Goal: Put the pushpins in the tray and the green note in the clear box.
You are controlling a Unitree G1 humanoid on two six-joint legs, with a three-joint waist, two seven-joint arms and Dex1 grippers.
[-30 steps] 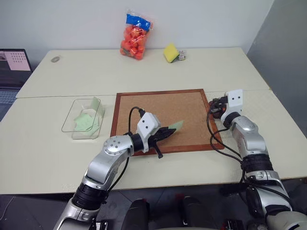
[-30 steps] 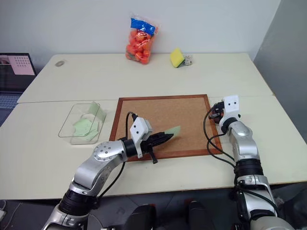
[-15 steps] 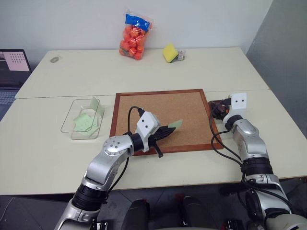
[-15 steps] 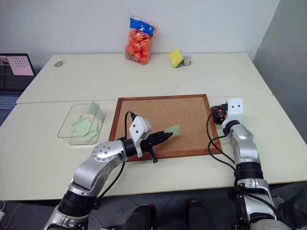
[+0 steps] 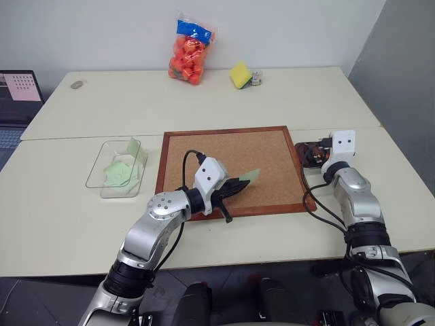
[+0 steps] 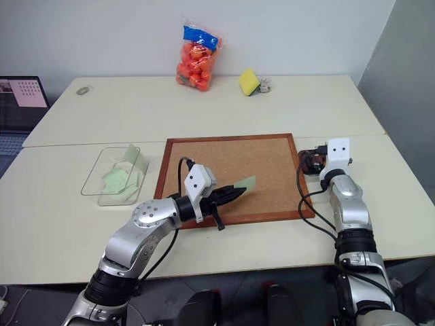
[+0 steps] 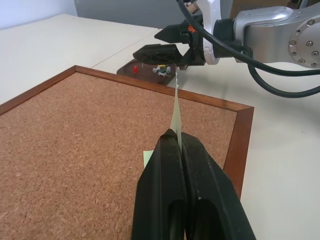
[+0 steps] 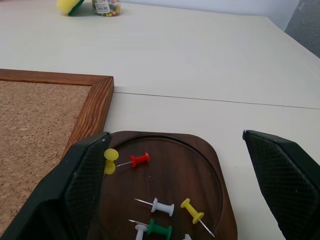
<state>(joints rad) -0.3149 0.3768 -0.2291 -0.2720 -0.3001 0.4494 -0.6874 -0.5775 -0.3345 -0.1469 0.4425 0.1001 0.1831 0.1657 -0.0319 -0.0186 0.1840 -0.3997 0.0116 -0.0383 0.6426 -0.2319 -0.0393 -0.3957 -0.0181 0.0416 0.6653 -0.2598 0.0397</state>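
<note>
Head camera: the left gripper [image 5: 239, 186] hangs over the corkboard [image 5: 268, 155], jaws pinched shut on the green note [image 5: 251, 176]; the clear box [image 5: 117, 169] sits off to its left.

Left wrist: the note stands edge-on, so it's probably light, floppy paper; that edge pinch seems right.

Right wrist: the right gripper [image 8: 182, 187] has its jaws wide open over the tray [image 8: 165, 175], pushpins [image 8: 160, 206] lying inside.

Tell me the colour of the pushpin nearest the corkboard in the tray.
Yellow pushpin; right wrist view shows it best.

An office or lab: pale desks [image 5: 204, 102], laptop [image 5: 17, 95], bare wall [image 5: 102, 34].
</note>
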